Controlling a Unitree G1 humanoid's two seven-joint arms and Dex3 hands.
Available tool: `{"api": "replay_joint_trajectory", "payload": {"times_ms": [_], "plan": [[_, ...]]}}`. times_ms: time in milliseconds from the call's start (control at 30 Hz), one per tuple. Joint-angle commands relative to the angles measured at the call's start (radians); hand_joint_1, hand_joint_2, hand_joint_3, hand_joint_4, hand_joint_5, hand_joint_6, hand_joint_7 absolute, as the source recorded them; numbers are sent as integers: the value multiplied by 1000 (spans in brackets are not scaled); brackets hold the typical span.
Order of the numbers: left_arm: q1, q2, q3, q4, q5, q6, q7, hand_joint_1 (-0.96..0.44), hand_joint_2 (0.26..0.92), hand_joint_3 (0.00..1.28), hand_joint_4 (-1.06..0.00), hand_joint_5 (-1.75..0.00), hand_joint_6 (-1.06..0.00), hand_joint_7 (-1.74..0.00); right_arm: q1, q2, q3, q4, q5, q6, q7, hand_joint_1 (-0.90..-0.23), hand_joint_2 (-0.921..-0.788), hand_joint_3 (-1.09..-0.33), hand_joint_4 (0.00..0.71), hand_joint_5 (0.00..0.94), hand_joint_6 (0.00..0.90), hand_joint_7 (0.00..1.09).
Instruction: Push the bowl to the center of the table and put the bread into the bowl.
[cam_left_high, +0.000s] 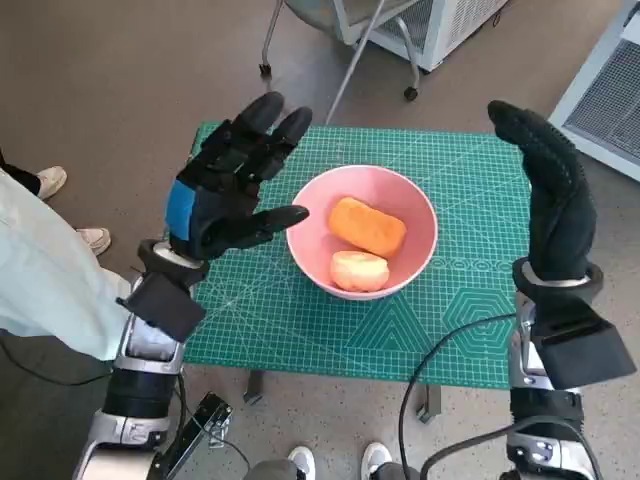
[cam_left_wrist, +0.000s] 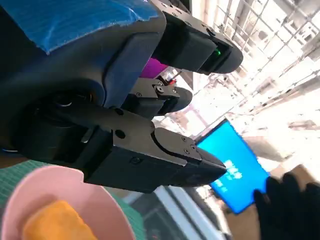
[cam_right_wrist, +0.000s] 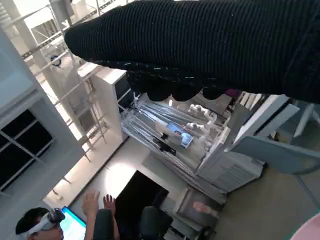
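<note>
A pink bowl (cam_left_high: 420, 215) sits near the middle of the green cutting mat (cam_left_high: 470, 330). Inside it lie an orange bread roll (cam_left_high: 368, 226) and a paler round roll (cam_left_high: 359, 270). My left hand (cam_left_high: 230, 185) hovers raised just left of the bowl, fingers spread and holding nothing. My right hand (cam_left_high: 550, 195) is raised to the right of the bowl, fingers extended and empty. The left wrist view shows the bowl's rim (cam_left_wrist: 35, 176) and the orange roll (cam_left_wrist: 57, 222) below my left hand (cam_left_wrist: 140, 150). The glove (cam_right_wrist: 200, 47) spans the right wrist view; a sliver of pink bowl rim (cam_right_wrist: 309, 231) shows at its corner.
A person's pale sleeve (cam_left_high: 45, 280) and shoes (cam_left_high: 50, 180) are at the left. Feet (cam_left_high: 300, 462) show below the table's near edge. A chair leg with castors (cam_left_high: 410, 93) and a white cabinet (cam_left_high: 610, 90) stand beyond the table. A seated person (cam_right_wrist: 40, 225) appears in the right wrist view.
</note>
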Motion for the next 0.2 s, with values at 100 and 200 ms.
{"api": "replay_joint_trajectory", "payload": {"times_ms": [100,200], "plan": [[12,-17,9,-16,-22,6,-7,60,921,55,-390,-47,-472,-61,1,3,6,14,-7,29,-10,-593,-921,-816,364,0,41,774],[13,-24,7,-27,-18,14,-3,65,912,73,-264,-294,-226,-544,2,5,7,8,-7,37,-12,-592,-921,-816,364,0,40,776]]}}
